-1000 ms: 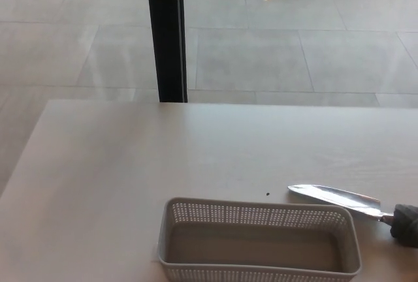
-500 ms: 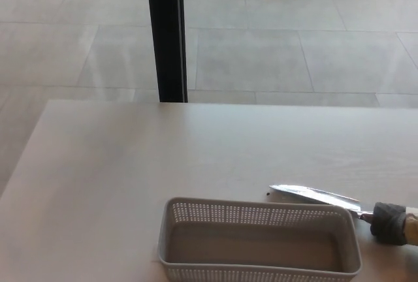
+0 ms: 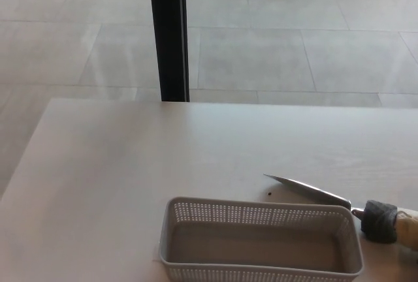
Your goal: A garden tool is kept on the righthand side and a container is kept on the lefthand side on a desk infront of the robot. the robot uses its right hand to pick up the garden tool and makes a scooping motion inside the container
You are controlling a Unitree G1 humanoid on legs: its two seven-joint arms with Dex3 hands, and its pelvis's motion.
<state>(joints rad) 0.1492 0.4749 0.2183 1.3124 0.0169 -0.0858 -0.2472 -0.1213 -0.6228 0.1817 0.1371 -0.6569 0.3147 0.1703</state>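
A grey perforated plastic basket [image 3: 260,243] stands at the near edge of the pale desk [image 3: 163,158], and nothing lies in it. A garden trowel with a shiny metal blade [image 3: 307,190] points left just behind the basket's far right corner. Its grey collar [image 3: 380,221] and pale wooden handle [image 3: 409,228] run off the picture's right edge. The blade looks tilted, its tip near a small dark speck [image 3: 270,194] on the desk. Neither hand shows; whatever holds the handle is outside the picture.
A black vertical post [image 3: 168,34] rises behind the desk's far edge, with grey tiled floor [image 3: 294,47] beyond it. The desk's left edge slants in at the picture's left.
The trowel has moved left, its tip passing from right of the dark speck to beside it. More of its collar and wooden handle shows. The basket has stayed put.
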